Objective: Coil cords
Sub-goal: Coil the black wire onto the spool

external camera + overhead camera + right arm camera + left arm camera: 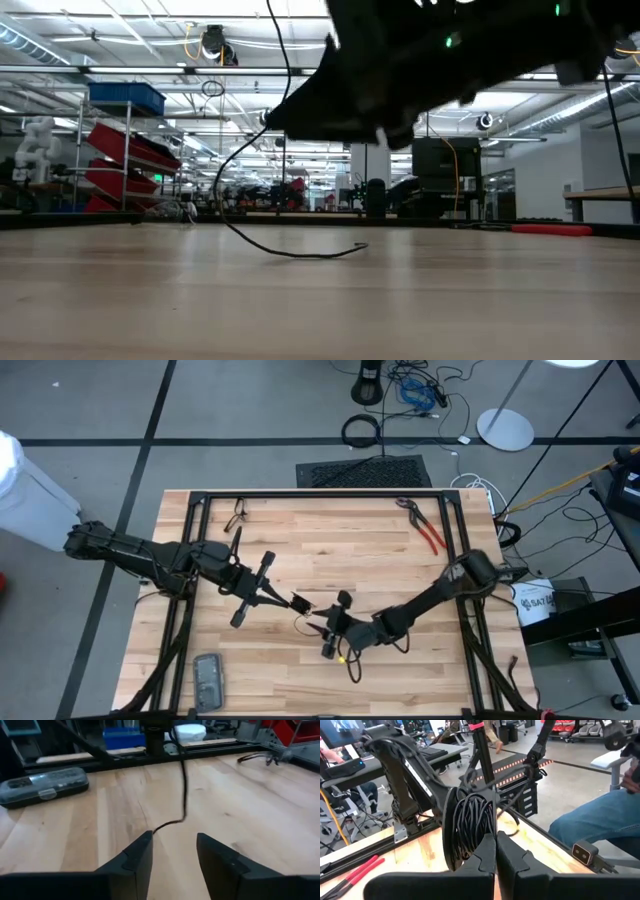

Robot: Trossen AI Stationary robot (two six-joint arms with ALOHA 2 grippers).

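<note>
Black cord point(470, 827) hangs mostly wound in a bundle just ahead of the left pincer point(495, 851), whose fingers are pinched shut on it. Its loose tail point(181, 795) lies on the table ahead of the right pincer point(172, 850), partly open, holding nothing. That tail remains to coil.

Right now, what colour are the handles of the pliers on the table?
Red. The pliers show best in the high view, near the table's far right corner.

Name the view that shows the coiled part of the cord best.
The left wrist view: the cord hangs as a bundle of loops at the shut left gripper. The low and right wrist views show only its loose tail; from above it is tiny.
</note>
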